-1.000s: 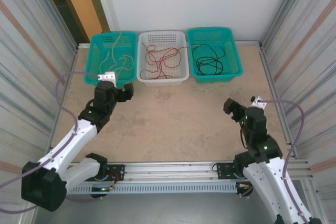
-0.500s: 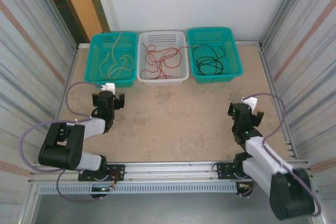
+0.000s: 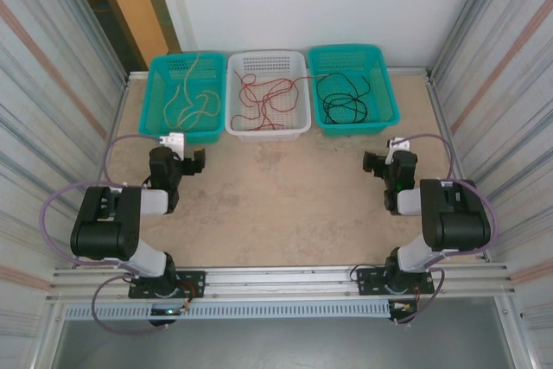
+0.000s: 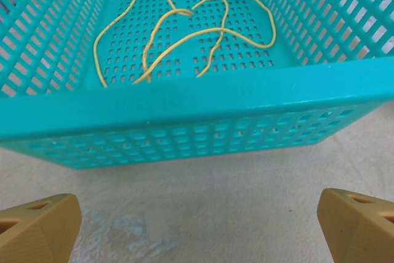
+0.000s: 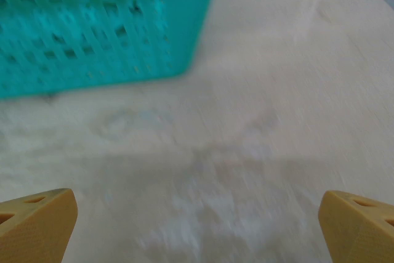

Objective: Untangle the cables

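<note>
Teal plastic is forming two of the three baskets sitting in a row at the far edge of the beige table, and a white basket is standing between them. The yellow cable is lying in loose, crossing loops on the floor of the left teal basket. The red cable is sprawling across the white basket. One of its strands is reaching toward the side next to the right teal basket; I cannot tell whether it passes over. The black cable is lying coiled inside that right basket.

The left gripper is hovering low over bare table just in front of the left teal basket's near wall and facing it. Its jaws are standing spread wide with nothing between them, and its tan fingertips are showing at the lower corners of the left wrist view. The right gripper is hanging over bare table near the front right corner of the right teal basket. It is likewise released and empty, with its fingertips well apart. The right wrist view is blurred, with a teal basket corner showing at its upper left.
</note>
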Robot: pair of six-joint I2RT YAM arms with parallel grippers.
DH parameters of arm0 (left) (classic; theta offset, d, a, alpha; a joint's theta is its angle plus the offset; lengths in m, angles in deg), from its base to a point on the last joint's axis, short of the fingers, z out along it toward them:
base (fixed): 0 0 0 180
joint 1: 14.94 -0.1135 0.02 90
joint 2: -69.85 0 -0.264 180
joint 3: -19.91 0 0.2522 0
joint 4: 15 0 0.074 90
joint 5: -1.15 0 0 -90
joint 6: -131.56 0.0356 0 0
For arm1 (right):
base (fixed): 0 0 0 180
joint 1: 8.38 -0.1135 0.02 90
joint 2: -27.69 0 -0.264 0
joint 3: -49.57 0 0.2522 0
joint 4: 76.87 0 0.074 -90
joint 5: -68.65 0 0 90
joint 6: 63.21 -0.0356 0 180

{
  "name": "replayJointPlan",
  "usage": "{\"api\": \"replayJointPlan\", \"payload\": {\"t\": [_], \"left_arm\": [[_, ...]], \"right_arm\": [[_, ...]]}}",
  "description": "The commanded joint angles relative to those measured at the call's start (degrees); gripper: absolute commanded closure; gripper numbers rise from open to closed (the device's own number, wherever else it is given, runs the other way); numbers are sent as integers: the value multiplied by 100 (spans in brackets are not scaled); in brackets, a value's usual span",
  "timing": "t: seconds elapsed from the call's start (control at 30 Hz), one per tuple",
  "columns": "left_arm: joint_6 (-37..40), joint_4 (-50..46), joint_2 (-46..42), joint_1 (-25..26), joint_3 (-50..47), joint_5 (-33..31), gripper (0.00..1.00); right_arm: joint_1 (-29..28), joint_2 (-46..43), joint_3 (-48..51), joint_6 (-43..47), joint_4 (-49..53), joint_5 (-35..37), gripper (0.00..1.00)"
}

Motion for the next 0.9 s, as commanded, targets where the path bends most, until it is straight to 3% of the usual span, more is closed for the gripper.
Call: {"api": "replayJointPlan", "payload": {"t": [0.0, 0.87], "left_arm": [[1, -21, -21, -79, 91, 199, 1], [54, -58, -6, -68, 123, 297, 1]], "right_arm": [[104, 2, -211, -192, 31, -431, 1], [-22, -43, -206, -105, 87, -248, 1]]}}
